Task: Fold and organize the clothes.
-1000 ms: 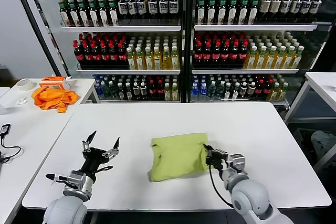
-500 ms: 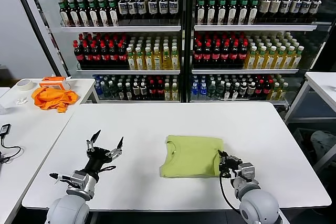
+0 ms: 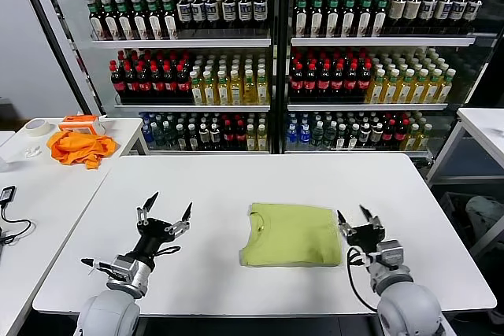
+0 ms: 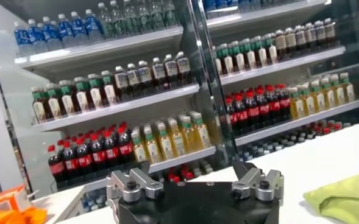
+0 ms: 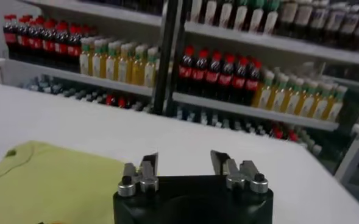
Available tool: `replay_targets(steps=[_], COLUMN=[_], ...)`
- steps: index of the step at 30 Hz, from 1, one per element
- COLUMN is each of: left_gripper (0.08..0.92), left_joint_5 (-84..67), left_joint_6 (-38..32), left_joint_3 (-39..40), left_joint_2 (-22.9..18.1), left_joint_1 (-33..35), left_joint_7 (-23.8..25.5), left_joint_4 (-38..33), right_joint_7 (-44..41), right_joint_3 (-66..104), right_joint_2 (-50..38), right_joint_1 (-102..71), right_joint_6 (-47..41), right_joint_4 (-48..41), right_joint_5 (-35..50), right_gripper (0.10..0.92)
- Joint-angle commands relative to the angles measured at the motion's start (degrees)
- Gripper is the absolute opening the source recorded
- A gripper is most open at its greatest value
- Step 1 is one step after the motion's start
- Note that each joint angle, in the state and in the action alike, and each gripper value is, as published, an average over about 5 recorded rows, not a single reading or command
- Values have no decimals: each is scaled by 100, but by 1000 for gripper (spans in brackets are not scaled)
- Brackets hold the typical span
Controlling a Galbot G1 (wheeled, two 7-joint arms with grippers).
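i see folded lime t-shirt [image 3: 290, 234] flat mid-counter [image 3: 236, 179] toward the near edge, right hand [image 3: 361, 222] open just beside it, left hand [image 3: 166, 209] open, well apart near the left edge

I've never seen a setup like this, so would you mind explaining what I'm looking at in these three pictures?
This is a two-armed robot folding laundry at a white table. The wide picture comes from a camera on its head, looking down at the work. The other two come from cameras on its wrists, so each shows that arm's own gripper up close. The lime T-shirt lies folded flat in the middle of the table. The left gripper is raised, open, to the shirt's left. The right gripper, also open, is just beside the shirt's right edge. Neither holds anything. Behind stand shelves of bottled drinks, and an orange cloth lies on a side table.
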Motion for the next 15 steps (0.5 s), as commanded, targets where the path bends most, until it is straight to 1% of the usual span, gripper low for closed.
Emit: replay_targets(steps=[1,4,7,10,15], left_gripper=[823,822,823,823,822], left_joint_5=[65,51,3,-100,-126], left_joint_6=[-283,-455,-577,-587,-589], left_joint_3=[24,10,-37,-75,-39], left_joint_2=[-51,-58,-121,-201,-228], left_joint_1=[-19,-55,-164,-261,-295], left_joint_7=[194,282,336,259,245], left_joint_4=[-143,-123,8,117,196], right_joint_7=[-186,-221,-265,-309,-382], right_joint_3=[794,842,812,802,787], right_joint_2=[-106,-137,-167,-164,-126], right_joint_1=[-24,74,270,413,505], right_joint_6=[590,929,1268,1353,1382], right_joint_4=[-86,-400,-815,-1015,-1202], right_joint_5=[-151,-395,-616,-597,-542], right_gripper=[639,725,794,819,823])
